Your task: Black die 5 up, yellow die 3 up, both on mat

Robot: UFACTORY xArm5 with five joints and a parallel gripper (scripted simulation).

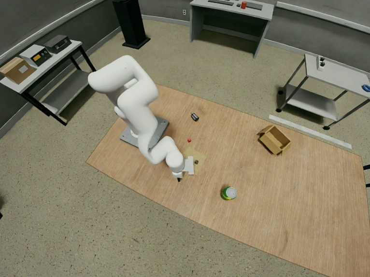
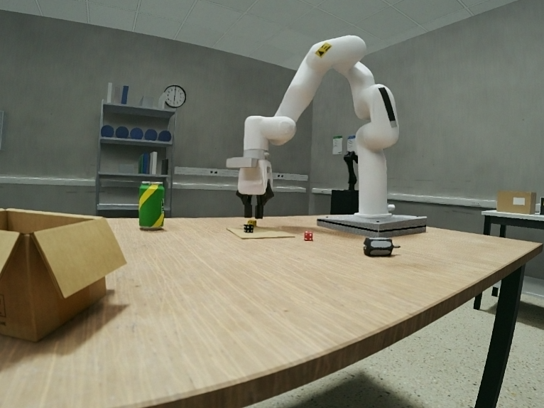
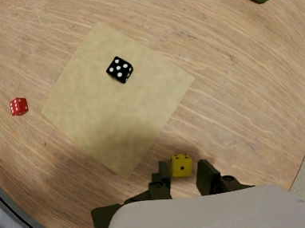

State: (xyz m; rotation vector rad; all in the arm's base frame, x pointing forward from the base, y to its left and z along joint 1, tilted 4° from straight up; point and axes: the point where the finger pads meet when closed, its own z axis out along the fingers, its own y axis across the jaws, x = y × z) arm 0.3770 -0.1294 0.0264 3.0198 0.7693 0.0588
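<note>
The black die (image 1: 196, 162) (image 2: 248, 228) (image 3: 118, 68) lies flat on the tan mat (image 1: 200, 155) (image 2: 274, 234) (image 3: 92, 100), with 5 on top. The yellow die (image 2: 251, 221) (image 3: 182, 167) rests on the table off the mat, beside its lower right edge in the wrist view; its top shows 1. It is hidden in the top view. The red die (image 1: 189, 140) (image 2: 308, 236) (image 3: 18, 106) lies off the mat with 6 on top. My gripper (image 2: 253, 216) (image 3: 181, 174) is partly open and empty, pointing down a little above the yellow die, one finger to each side.
A green and yellow can (image 1: 228, 193) (image 2: 151, 205) stands beyond the mat. An open cardboard box (image 1: 275, 139) (image 2: 54, 271) stands farther off. A small dark grey object (image 1: 194, 117) (image 2: 378, 247) lies near the robot's base plate (image 1: 160, 131) (image 2: 372, 224).
</note>
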